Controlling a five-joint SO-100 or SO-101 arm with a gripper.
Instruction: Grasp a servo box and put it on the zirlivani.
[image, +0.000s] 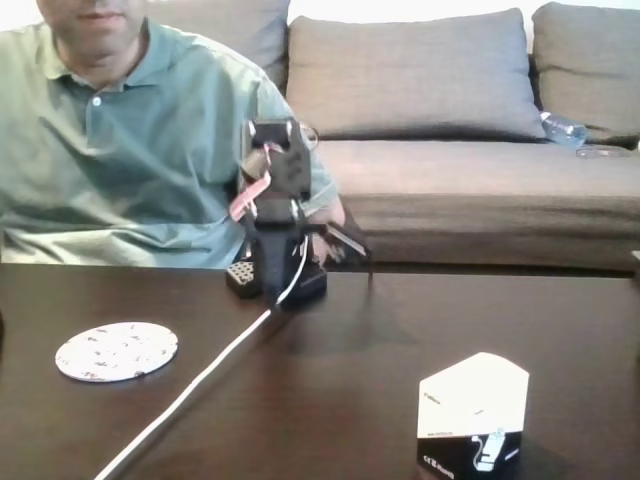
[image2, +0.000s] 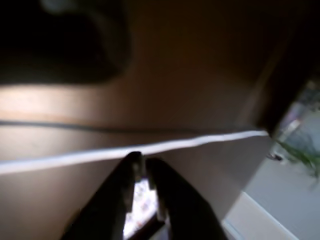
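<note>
Servo box (image: 473, 412) untouched, near right on the dark worktop (image: 340, 390); arm folded at the far edge.

Box looks light, stiff cardboard, smooth faces, likely a bit slippery; best pinched across two opposite flat sides, one corner faces the fixed view. White top, black lower band with print. Zirlivani (image: 116, 351) lies flat, well apart to the left. Hand (image2: 141, 160): fingers nearly together, holding nothing.

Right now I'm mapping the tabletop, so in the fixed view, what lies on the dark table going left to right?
Flat round white speckled disc → white cable → black robot arm base → white-and-black cardboard servo box.
</note>
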